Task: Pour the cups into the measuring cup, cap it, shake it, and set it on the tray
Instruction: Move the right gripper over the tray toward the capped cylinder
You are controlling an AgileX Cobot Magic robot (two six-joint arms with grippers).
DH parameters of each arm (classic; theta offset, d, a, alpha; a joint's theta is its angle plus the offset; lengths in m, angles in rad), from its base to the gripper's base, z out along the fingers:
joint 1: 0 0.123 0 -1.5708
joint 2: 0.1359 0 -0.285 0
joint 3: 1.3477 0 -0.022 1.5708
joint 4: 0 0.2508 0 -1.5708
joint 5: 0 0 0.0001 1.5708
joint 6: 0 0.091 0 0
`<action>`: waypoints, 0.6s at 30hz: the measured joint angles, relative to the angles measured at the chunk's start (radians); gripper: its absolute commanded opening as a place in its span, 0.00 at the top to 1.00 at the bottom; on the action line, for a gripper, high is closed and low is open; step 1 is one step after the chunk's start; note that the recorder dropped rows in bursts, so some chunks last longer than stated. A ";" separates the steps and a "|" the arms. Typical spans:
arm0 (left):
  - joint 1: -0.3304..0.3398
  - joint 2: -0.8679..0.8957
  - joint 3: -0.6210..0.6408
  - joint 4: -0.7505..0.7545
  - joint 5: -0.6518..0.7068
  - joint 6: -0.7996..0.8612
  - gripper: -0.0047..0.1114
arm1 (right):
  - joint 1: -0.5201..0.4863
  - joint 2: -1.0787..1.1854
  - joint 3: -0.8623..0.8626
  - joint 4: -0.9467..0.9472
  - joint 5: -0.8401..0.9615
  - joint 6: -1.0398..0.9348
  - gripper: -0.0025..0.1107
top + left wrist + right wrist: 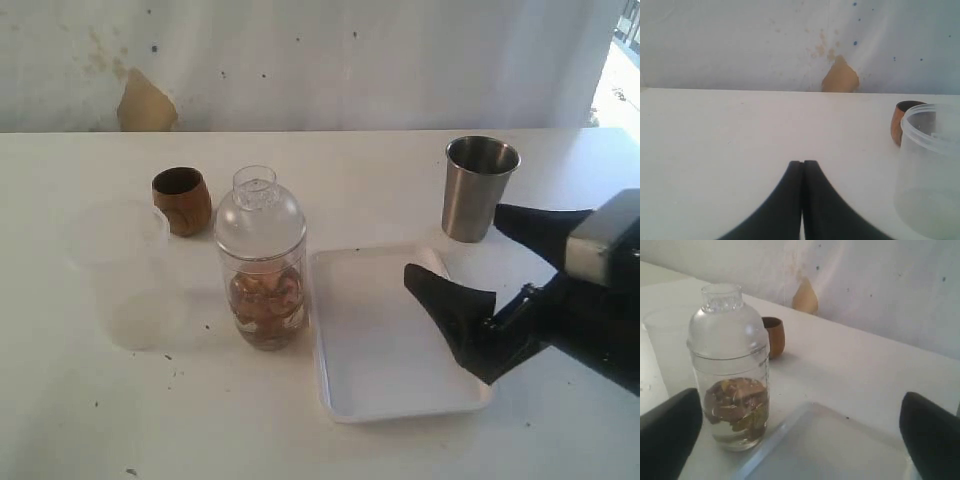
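Nearest, low at the right: right gripper (455, 240), jaws spread wide and empty, hovering over the right edge of the tray (370, 345), probably lining up leftward for a grasp. Just left of that tray: measuring cup (265, 300), upright on the table, brown contents inside, cap (260, 215) already seated, so seemingly ready for lifting. Far right, steel tumbler (478, 190); far left, wooden cup (182, 200), both parked clear of the reach. Off left, left gripper (802, 170), pressed together, idle.

The right hand (455, 242) reaches in with its two black fingers spread wide and empty, while the left hand (802, 165) has its fingers pressed tight together.
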 measured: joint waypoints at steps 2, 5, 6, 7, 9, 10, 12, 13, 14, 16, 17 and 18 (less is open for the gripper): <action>0.000 0.000 0.000 0.000 0.000 0.000 0.96 | 0.000 0.074 -0.021 -0.007 -0.044 -0.004 0.05; 0.000 0.000 0.000 0.000 0.000 0.000 0.96 | 0.000 0.186 -0.053 -0.013 -0.157 -0.007 0.05; 0.000 0.000 0.000 0.000 0.000 0.000 0.96 | 0.000 0.228 -0.063 -0.015 -0.187 -0.009 0.05; 0.000 0.000 0.000 0.000 0.000 0.000 0.96 | 0.000 0.270 -0.078 -0.018 -0.220 -0.011 0.05; 0.000 0.000 0.000 0.000 0.000 0.000 0.96 | 0.000 0.342 -0.107 -0.029 -0.259 -0.023 0.05; 0.000 0.000 0.000 0.000 0.000 0.000 0.96 | 0.000 0.380 -0.123 -0.036 -0.272 -0.029 0.05; 0.000 0.000 0.000 0.000 0.000 0.000 0.96 | 0.000 0.447 -0.149 -0.065 -0.293 -0.040 0.05; 0.000 0.000 0.000 0.000 0.000 0.000 0.96 | 0.000 0.470 -0.159 -0.083 -0.298 -0.054 0.05; 0.000 0.000 0.000 0.000 0.000 0.000 0.96 | 0.000 0.497 -0.170 -0.103 -0.300 -0.075 0.05; 0.000 0.000 0.000 0.000 0.000 0.000 0.96 | 0.005 0.556 -0.197 -0.137 -0.305 -0.123 0.05; 0.000 0.000 0.000 0.000 0.000 0.000 0.96 | 0.014 0.593 -0.214 -0.140 -0.305 -0.137 0.05; 0.000 0.000 0.000 0.000 0.000 0.000 0.96 | 0.025 0.624 -0.234 -0.142 -0.306 -0.145 0.05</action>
